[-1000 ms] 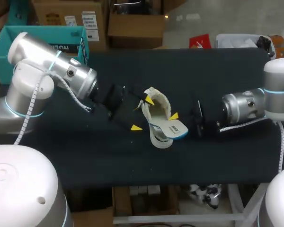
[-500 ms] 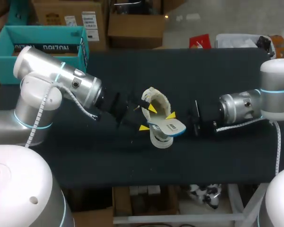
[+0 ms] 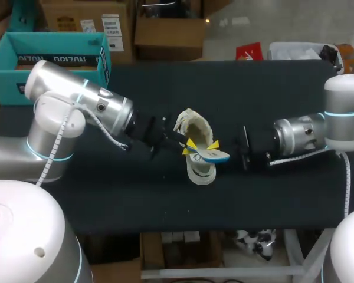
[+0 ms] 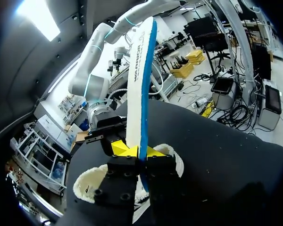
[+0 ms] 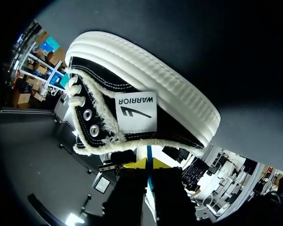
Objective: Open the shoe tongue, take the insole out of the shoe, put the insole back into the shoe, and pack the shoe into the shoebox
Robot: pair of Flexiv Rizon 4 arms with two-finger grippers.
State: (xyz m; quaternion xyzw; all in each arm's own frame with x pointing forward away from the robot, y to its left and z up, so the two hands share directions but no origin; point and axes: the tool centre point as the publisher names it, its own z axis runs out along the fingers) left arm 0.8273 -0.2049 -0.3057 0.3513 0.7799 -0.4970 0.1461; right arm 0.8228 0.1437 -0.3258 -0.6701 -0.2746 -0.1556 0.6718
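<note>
– Black tabletop (image 3: pixel 165 82), seen from above. Where is the shoe (image 3: pixel 196 125)?

– In the middle of the frame, lying on the tabletop between the two hands. From above it shows a cream rim and sole. The right wrist view shows more: a black canvas upper, a ribbed white rubber sole, metal eyelets with frayed cream edging, and a white label on the side.

– And the insole (image 3: pixel 215 156)?

– Just right of the frame's centre, lying across the shoe's middle. It is white with a blue edge. In the left wrist view it stands straight out from between the fingers, with the shoe under and behind it. I cannot tell whether its near end touches the shoe.

– What is the left hand (image 3: pixel 190 147) doing?

– It comes in from the left of the frame, and its two yellow tips are clenched on the insole, one on each face.

– The right hand (image 3: pixel 215 145)?

– It comes in from the right and is also grasping the insole. In its own wrist view the thin blue edge sits pinched between the two yellow tips, with the shoe just ahead of them.

– The shoebox (image 3: pixel 59 37)?

– It is teal and open-topped, in the upper left of the frame, well apart from the shoe.
</note>
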